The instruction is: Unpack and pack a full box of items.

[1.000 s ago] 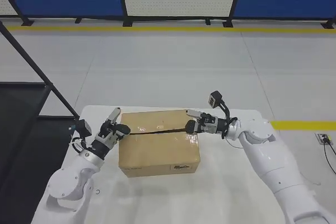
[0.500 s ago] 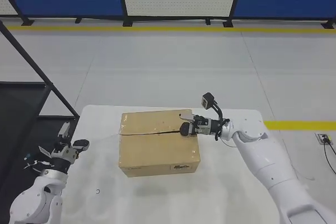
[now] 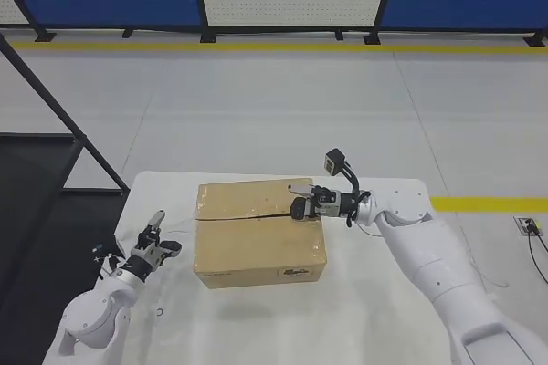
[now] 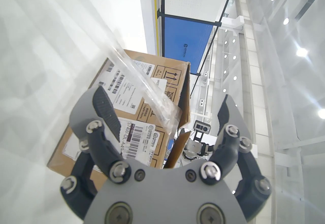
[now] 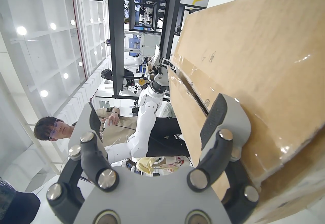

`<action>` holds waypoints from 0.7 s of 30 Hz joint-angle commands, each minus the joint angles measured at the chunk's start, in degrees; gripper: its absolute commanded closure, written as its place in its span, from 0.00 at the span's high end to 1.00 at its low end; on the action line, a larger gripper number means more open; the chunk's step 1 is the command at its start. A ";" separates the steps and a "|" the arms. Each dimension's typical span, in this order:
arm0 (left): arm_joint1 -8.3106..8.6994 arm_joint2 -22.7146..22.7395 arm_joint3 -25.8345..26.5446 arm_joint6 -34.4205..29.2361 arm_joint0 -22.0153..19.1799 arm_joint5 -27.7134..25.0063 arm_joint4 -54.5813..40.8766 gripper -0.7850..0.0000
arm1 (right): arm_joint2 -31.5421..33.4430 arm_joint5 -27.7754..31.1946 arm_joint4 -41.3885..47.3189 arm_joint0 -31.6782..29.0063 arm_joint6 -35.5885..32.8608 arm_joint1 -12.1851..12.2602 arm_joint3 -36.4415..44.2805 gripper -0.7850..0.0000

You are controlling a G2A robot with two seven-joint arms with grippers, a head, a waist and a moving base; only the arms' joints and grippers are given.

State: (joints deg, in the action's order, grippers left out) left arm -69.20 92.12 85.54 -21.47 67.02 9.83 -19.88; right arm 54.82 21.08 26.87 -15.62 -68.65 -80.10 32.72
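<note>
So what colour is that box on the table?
The box is plain brown cardboard, clearest in the top view.

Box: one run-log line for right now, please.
box: on table, flaps down | left gripper: open, beside box, apart | right gripper: open, at top seam

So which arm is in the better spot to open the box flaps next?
Right, most likely. The right claw, open, sits at the slit between the top flaps of the box, one finger against the cardboard. The left claw is open too, but beside the box, apart from it.
</note>
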 commanded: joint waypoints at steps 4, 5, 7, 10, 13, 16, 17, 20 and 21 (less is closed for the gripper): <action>-0.36 -2.40 -3.67 1.17 -4.01 0.11 -0.69 1.00 | 0.08 0.42 -0.07 -0.04 -0.22 -0.13 -0.71 1.00; -0.45 -2.89 -4.56 1.37 -4.88 0.00 -0.87 1.00 | 0.13 0.41 -0.09 -0.04 -0.33 -0.13 -0.84 1.00; -0.65 -3.74 -6.65 1.68 -6.61 -0.14 -1.64 1.00 | 0.26 0.45 -0.07 -0.03 -0.40 -0.13 -0.98 1.00; -0.94 -4.52 -9.29 3.16 -8.79 -1.90 -2.40 1.00 | 0.36 0.59 -0.19 -0.02 -0.53 -0.15 -0.92 1.00; -1.22 -4.32 -10.85 5.03 -10.20 -3.93 -4.51 1.00 | 0.31 0.67 -0.45 -0.02 -0.67 -0.22 -0.75 1.00; -1.46 -3.65 -10.74 7.33 -10.60 -6.88 -6.51 1.00 | 0.30 0.54 -0.66 0.06 -0.66 -0.30 -0.84 1.00; -1.52 -3.32 -10.32 7.93 -10.50 -7.82 -7.27 1.00 | 0.32 0.53 -0.68 0.11 -0.66 -0.32 -0.90 1.00; -1.62 -2.24 -8.10 8.95 -9.75 -10.00 -9.37 1.00 | 0.37 0.51 -0.73 0.29 -0.68 -0.40 -1.12 1.00; -1.63 -1.93 -7.23 9.49 -9.47 -10.77 -9.51 1.00 | 0.40 0.50 -0.69 0.36 -0.66 -0.43 -1.22 1.00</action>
State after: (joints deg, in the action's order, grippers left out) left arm -70.83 89.87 77.37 -12.47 57.24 -0.18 -29.23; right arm 55.20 21.58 26.14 -15.33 -69.32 -80.51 31.59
